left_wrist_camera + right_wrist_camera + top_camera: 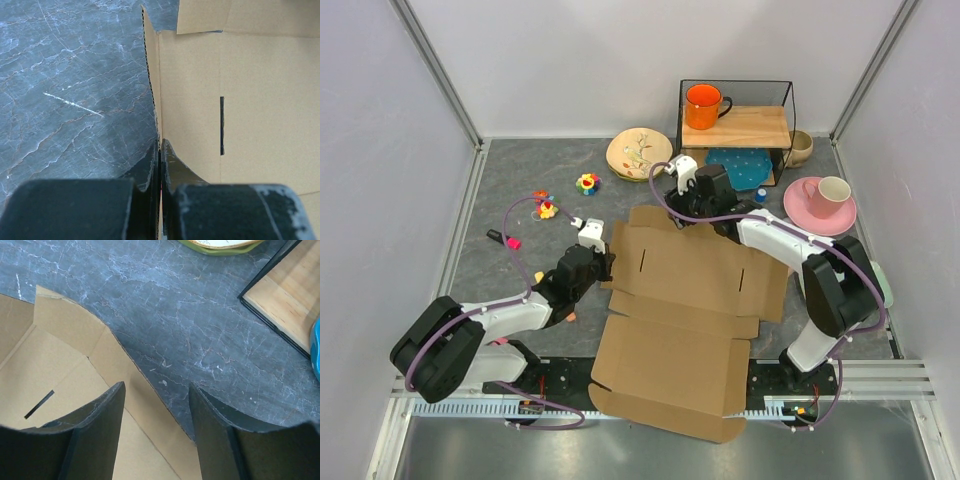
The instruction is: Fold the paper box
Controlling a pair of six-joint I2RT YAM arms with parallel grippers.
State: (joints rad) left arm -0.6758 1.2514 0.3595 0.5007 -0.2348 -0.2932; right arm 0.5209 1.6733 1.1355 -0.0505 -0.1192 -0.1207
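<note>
The paper box (685,320) is a flat brown die-cut cardboard sheet with flaps and slots, spread from the table's middle to its near edge. My left gripper (607,263) is at the sheet's left edge. In the left wrist view the left gripper (160,149) is shut on the thin upturned side flap of the paper box (250,100). My right gripper (682,214) hovers over the sheet's far edge. In the right wrist view the right gripper (156,385) is open, and the far flap's edge of the paper box (55,360) runs between its fingers (100,430), untouched.
A wire-framed wooden shelf (755,126) at the back holds an orange mug (703,106), with a blue plate (738,166) underneath. A cream floral plate (638,153) sits left of it and a pink cup on a saucer (805,210) to its right. Small toys (546,208) and a marker (504,239) lie at the left.
</note>
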